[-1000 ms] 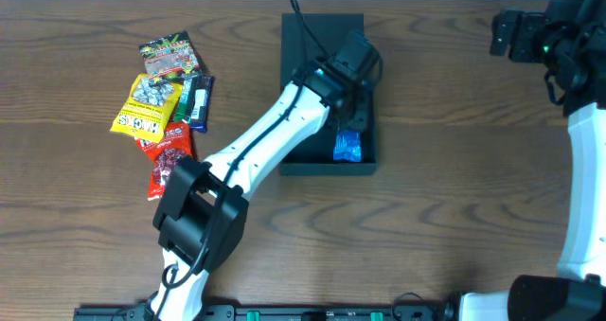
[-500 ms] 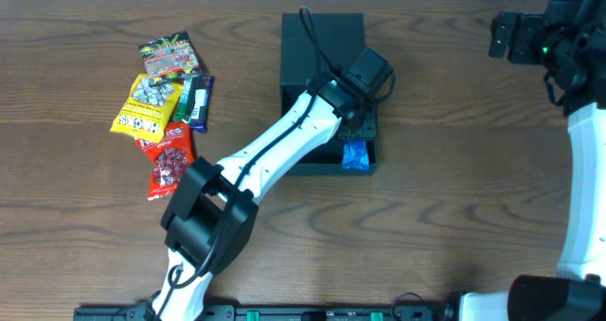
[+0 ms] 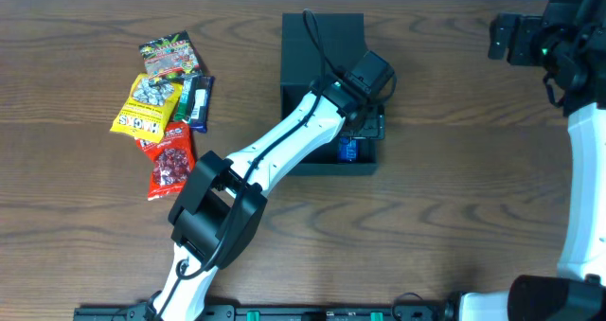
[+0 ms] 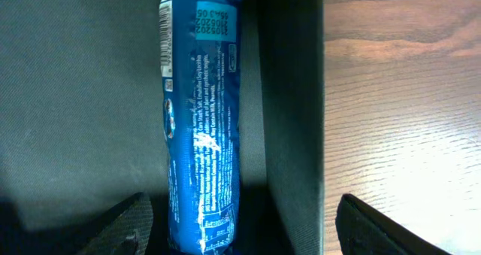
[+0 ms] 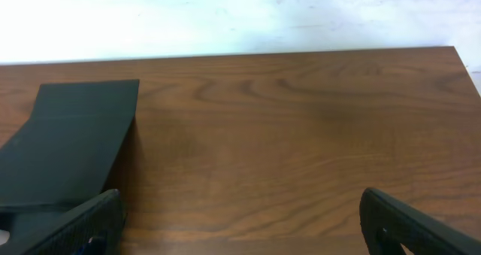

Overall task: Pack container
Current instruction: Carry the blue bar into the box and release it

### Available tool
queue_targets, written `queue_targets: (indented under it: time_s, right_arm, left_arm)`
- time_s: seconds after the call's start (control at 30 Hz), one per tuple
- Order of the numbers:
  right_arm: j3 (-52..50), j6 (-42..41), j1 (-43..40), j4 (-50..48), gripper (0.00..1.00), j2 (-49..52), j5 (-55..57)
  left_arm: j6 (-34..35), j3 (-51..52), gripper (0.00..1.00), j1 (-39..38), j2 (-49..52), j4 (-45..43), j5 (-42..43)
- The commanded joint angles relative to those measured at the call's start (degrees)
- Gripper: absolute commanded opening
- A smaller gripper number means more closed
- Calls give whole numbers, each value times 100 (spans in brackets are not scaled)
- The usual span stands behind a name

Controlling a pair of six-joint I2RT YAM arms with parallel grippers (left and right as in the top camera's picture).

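Your container (image 3: 322, 42) sits at the far middle of the table (image 3: 454, 188), its flap lid open on the far side. A blue packet (image 4: 201, 119) lies inside, along a side wall. Your left gripper (image 4: 246, 229) hangs above it, fingers spread, gripping nothing. Loose snack packets (image 3: 166, 108) lie well to the left. Your right gripper (image 5: 248, 229), likewise spread and empty, hovers far right.

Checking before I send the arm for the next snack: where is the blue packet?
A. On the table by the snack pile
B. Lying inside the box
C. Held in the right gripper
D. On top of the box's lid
B: the blue packet lies flat on the floor of the box, alongside one wall, and the left gripper is spread open over it.
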State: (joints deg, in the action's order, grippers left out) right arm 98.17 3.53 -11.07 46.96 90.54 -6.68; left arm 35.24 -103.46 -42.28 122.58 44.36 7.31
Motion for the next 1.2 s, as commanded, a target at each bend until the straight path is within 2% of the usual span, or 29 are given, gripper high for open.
queue_targets:
  time_s: [0.0, 0.07, 0.1, 0.13, 0.2, 0.33, 0.47, 0.8, 1.17]
  right_arm:
    - [0, -7, -59, 22, 99, -31, -48]
    - [0, -7, -59, 22, 99, -31, -48]
    - [0, -7, -59, 22, 99, -31, -48]
    - [0, -7, -59, 24, 99, -31, -48]
    - [0, -7, -59, 28, 99, -31, -48]
    - [0, -9, -59, 39, 99, -31, -48]
    - [-4, -7, -59, 72, 99, -26, -177]
    - [-48, -4, -59, 160, 99, 96, -260]
    - [-48, -4, -59, 162, 99, 96, -260]
  left_arm:
    - [-367, -39, 79, -2, -90, -24, 129]
    - [-597, -59, 74, -2, -98, 0, 131]
    - [-789, -59, 66, 0, -98, 35, 101]
    - [-922, -59, 52, 17, -98, 68, 59]
    - [-1134, -57, 6, 76, -98, 155, -199]
    - [-1456, -44, 6, 254, -98, 177, -306]
    - [-1467, 214, 6, 378, -39, 90, -516]
    - [-1375, 1246, 6, 540, -22, -1139, 608]
    - [-1329, 1346, 6, 557, -7, -1515, 1399]
